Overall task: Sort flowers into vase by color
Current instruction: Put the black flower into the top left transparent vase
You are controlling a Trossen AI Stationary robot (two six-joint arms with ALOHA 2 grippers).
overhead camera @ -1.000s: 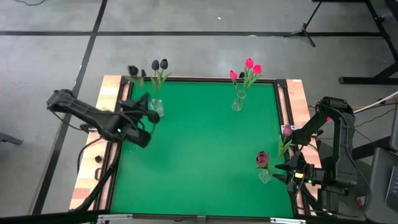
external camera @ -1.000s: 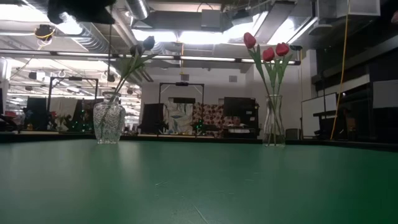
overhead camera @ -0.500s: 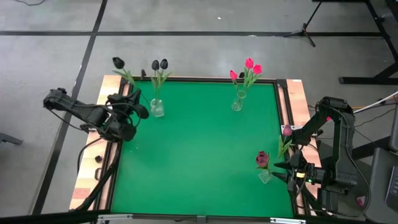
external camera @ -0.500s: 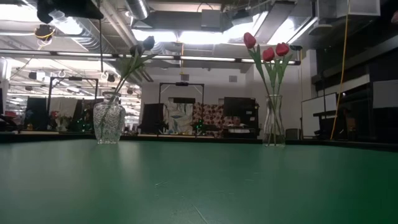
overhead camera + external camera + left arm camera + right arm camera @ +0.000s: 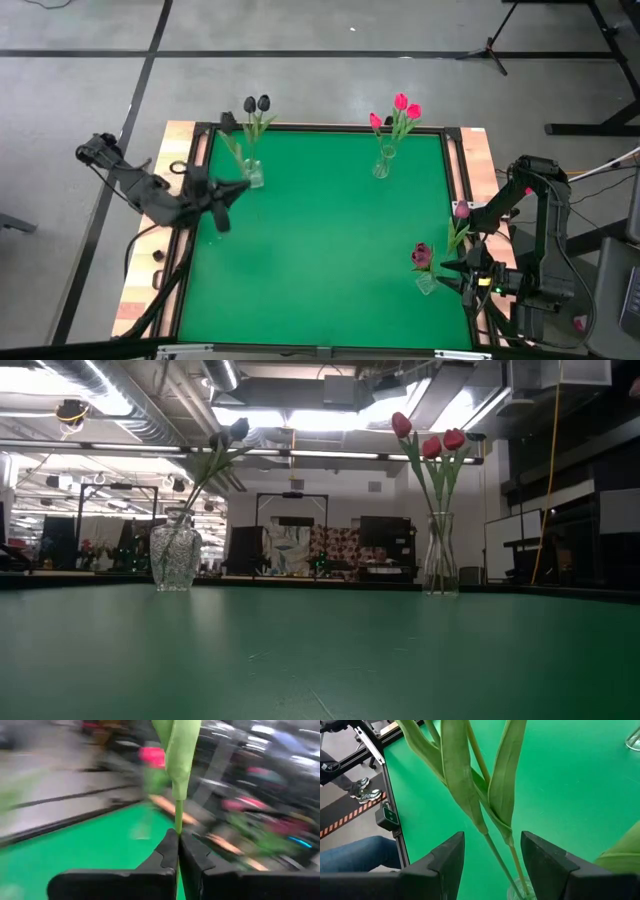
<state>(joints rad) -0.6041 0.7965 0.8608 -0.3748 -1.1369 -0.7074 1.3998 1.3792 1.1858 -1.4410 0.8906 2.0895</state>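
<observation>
Left jaws pinch a black tulip's stem; steer its end into the vase just beyond them, right jaws spread around maroon stems

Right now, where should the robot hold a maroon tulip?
Grip the maroon tulip by its bare stem, below the floppy leaves, above the vase. Come slanting down from the side, like the open right hand: leaves would bend; the thin stem fits between fingers.

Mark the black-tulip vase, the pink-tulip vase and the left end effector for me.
black-tulip vase [image 5: 174, 560], low view, glass body
pink-tulip vase [image 5: 439, 565], low view, glass body
left end effector [image 5: 178, 842], left wrist view, fingertips shut on a green stem
</observation>
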